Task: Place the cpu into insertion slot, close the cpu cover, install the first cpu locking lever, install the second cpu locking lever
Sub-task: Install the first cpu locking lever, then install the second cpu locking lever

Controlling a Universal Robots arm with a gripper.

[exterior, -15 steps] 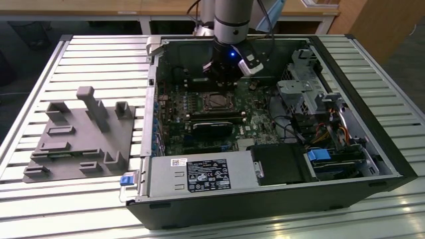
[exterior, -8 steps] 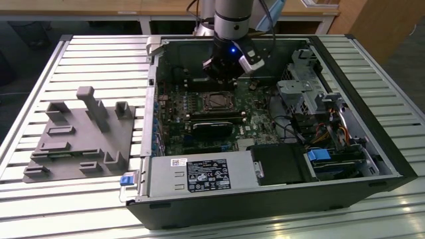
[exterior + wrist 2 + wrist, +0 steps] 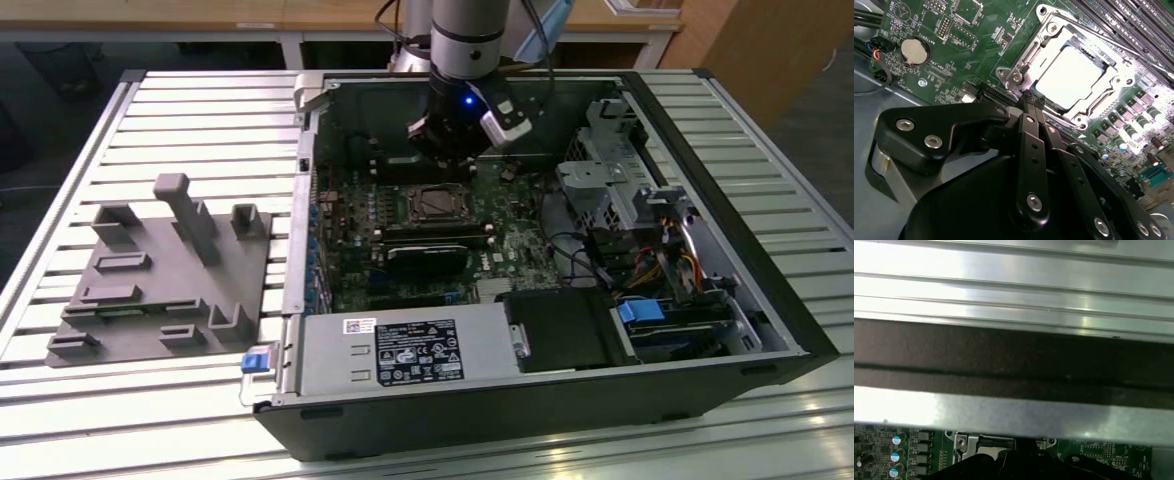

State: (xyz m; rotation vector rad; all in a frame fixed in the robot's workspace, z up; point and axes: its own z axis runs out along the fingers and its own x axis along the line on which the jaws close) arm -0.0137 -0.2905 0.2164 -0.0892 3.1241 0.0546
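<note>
black tool (image 3: 1030, 100) clenched empty beside insertion slot (image 3: 1074, 75); cpu (image 3: 1069, 77) seated, cpu cover (image 3: 1051, 37) down; levers' state unclear.

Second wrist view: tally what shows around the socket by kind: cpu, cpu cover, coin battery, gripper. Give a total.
cpu: 1
cpu cover: 1
coin battery: 1
gripper: 1
Total: 4
</note>
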